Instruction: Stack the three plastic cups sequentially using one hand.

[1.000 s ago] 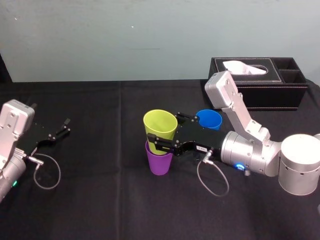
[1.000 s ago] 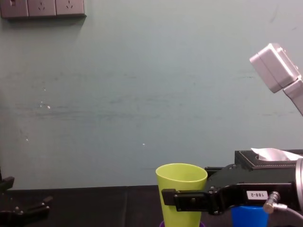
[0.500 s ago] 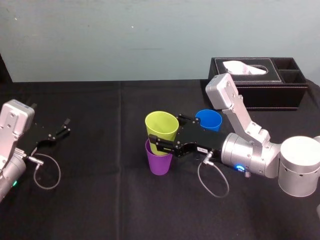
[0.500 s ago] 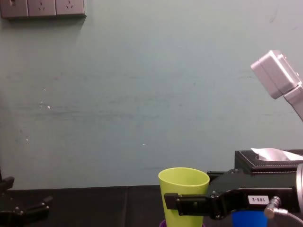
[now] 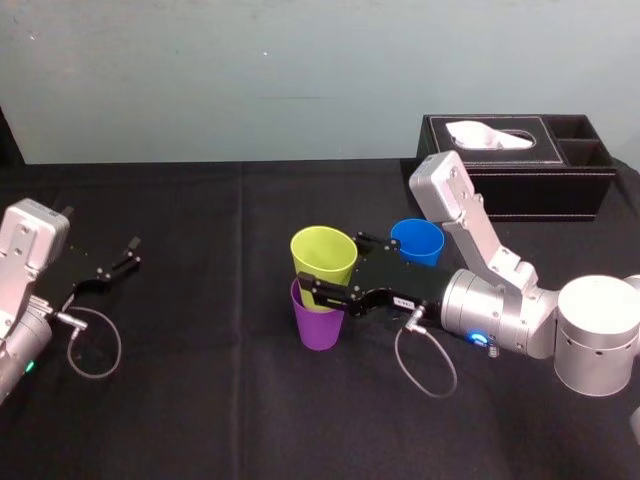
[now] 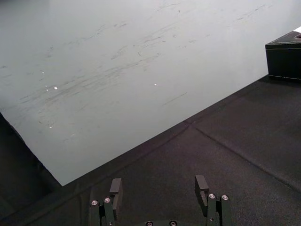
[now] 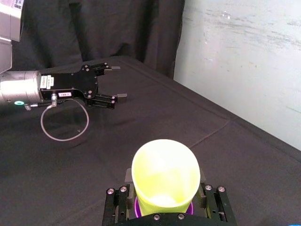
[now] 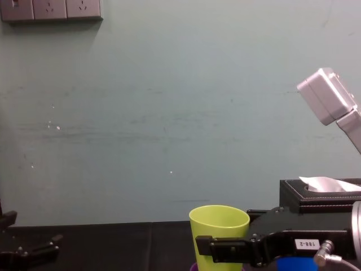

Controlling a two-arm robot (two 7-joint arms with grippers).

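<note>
Head view puts the yellow-green cup [image 5: 323, 262] near the middle of the tabletop [image 5: 200, 400], upright, with its lower part sunk into the purple cup [image 5: 320, 322], which stands on the cloth. The right hand [image 5: 329, 258] reaches in from the right and is closed around the yellow-green cup, one black finger on each side just above the purple rim. The right wrist view looks down into the yellow-green cup [image 7: 164, 176], with a sliver of purple rim [image 7: 138, 207] under it and the fingers [image 7: 128, 178] pressed against its sides. The blue cup [image 5: 417, 241] stands upright and alone just behind the right hand, between it and the black tissue box [image 5: 520, 165] at the far right edge of the tabletop; white tissue pokes from the box's top.

The left hand [image 5: 125, 255] is held above the tabletop at the left side, well apart from the cups, its fingers spread with nothing between them, as the left wrist view [image 6: 158, 188] also shows.

A black cloth covers the tabletop, with a faint fold line running front to back. Behind it rises a pale teal wall [image 5: 250, 80], scuffed and marked. In the chest view a row of wall sockets [image 8: 51, 10] sits high on it. The right wrist view shows a dark curtain [image 7: 94, 28] beside the wall.
</note>
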